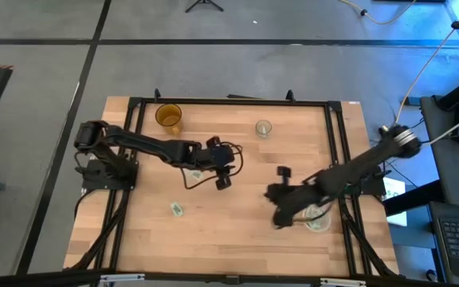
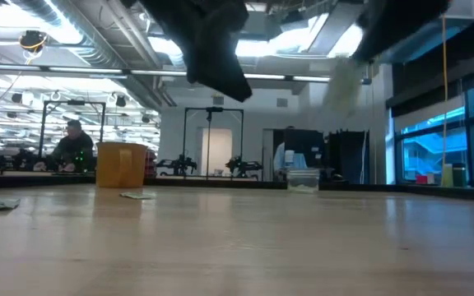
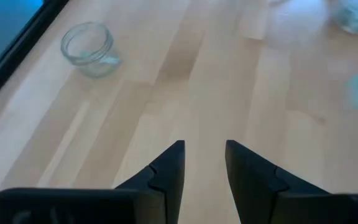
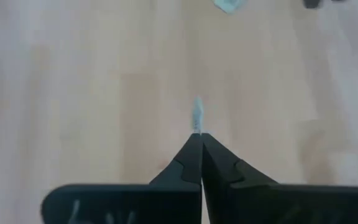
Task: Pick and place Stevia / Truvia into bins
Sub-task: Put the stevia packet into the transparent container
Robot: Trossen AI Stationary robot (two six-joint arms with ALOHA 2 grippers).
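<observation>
My right gripper (image 1: 279, 215) hangs above the table's right half, shut on a white-and-green Stevia packet (image 4: 197, 116) that shows edge-on past its fingertips. Just to its right stands the bin (image 1: 326, 226), a shallow clear round container with packets inside, partly under the arm. Near the table's middle my left gripper (image 3: 205, 163) is raised and open, with nothing between its fingers. Two more packets lie flat on the wood, one (image 1: 178, 210) toward the near left and one (image 1: 189, 175) below the left arm. My right gripper pinches the packet between its two fingertips, and most of it sticks out beyond them. The fingers slant downward. The packet is lifted clear of the table.
An amber cup (image 1: 168, 116) stands at the far left and a small clear jar (image 1: 263, 127) at the far middle, also seen ahead of the left fingers (image 3: 87, 46). Black frame rails run along the table's edges. Bare wood lies between the two grippers.
</observation>
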